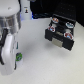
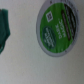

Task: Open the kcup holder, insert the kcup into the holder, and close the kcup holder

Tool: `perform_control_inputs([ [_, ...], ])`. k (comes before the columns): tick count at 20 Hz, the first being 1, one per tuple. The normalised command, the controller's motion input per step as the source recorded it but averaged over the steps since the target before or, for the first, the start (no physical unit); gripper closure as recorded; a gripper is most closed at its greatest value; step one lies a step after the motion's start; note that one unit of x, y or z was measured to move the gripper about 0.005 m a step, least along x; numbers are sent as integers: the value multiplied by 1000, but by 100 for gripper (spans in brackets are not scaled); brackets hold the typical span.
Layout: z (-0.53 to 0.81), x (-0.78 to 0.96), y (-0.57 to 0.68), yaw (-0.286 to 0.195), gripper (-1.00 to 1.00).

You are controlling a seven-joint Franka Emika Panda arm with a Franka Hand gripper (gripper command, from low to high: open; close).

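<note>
Arm: white Panda fills the exterior view's left, wrist pointing down toward the table [image 1: 40, 60].
Gripper: hidden behind the arm body in the exterior view; only a fingertip shows at the wrist view's left edge, so can't tell if it's open, closed or holding anything.
Kcup: small pod w/ green lid [image 1: 19, 57] just beside the arm's lower end, on the table; wrist view shows the round green lid [image 2: 59, 27] close up, looks upright, lid facing the cam.
Green patch: blurred dark-green shape [image 2: 4, 27] at the wrist view's edge; can't tell what it is.
Kcup holder: black drawer unit [image 1: 64, 17] at the exterior view's right, well apart from the kcup; drawer looks closed, a few pods w/ red/white/blue lids in slots on top.
Step, my read: grab the kcup. Center over the lid first, come straight down, close on the side wall below the rim, lift w/o tipping.
</note>
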Motion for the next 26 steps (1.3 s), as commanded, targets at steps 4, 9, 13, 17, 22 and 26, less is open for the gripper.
perform_control_inputs([
  [4,-50,-13,33,-97,-100],
  [9,-87,-5,52,-6,-100],
  [13,-178,-5,81,0,-100],
  [17,-198,-32,66,1,-100],
  [22,-193,-9,111,13,-100],
  [26,-84,-1,95,-2,-100],
])
